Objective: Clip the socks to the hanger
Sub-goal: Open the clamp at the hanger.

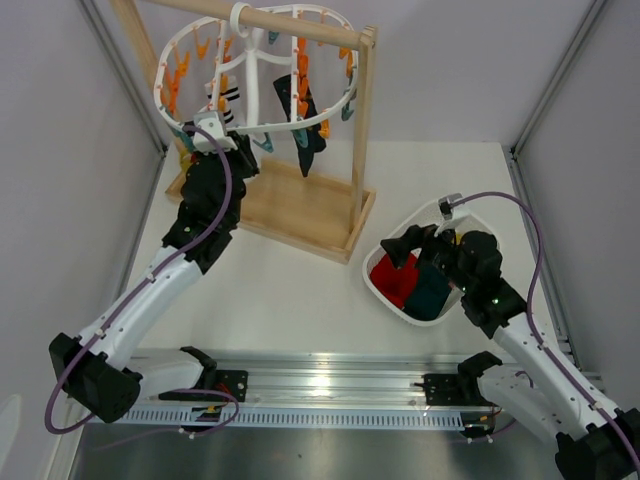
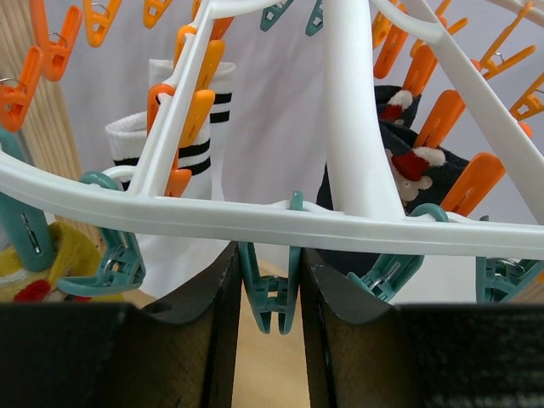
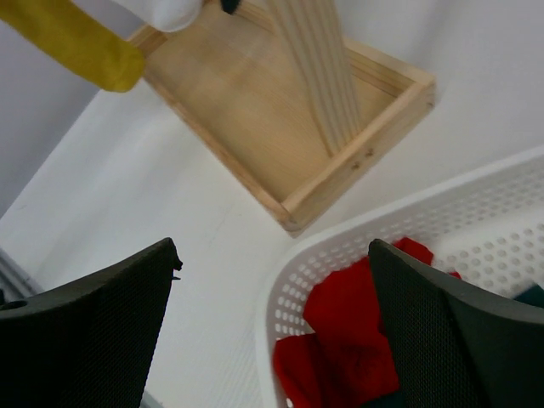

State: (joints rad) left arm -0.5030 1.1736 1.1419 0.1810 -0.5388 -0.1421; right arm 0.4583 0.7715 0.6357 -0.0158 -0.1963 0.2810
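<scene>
The left gripper (image 2: 269,255) is raised to the near rim of the hanger (image 1: 168,95). Its 2 fingers (image 2: 208,331) stand narrow, one on each side of a teal peg (image 2: 270,299) that hangs from the ring – they seem to press its sides. Behind this peg a white sock with black stripes (image 2: 204,140) and a dark patterned sock (image 2: 406,161) hang from orange pegs, and a yellow sock (image 2: 59,255) shows at the lower left.

The right gripper (image 3: 274,251) is over the left rim of the white basket (image 3: 476,221), fingers wide apart and holding nothing. In the basket lie more socks – among them a red sock (image 1: 392,282) and a teal sock (image 1: 432,292), touching each other. The hanger hangs on a wooden rack (image 1: 300,212), just beside the basket.
</scene>
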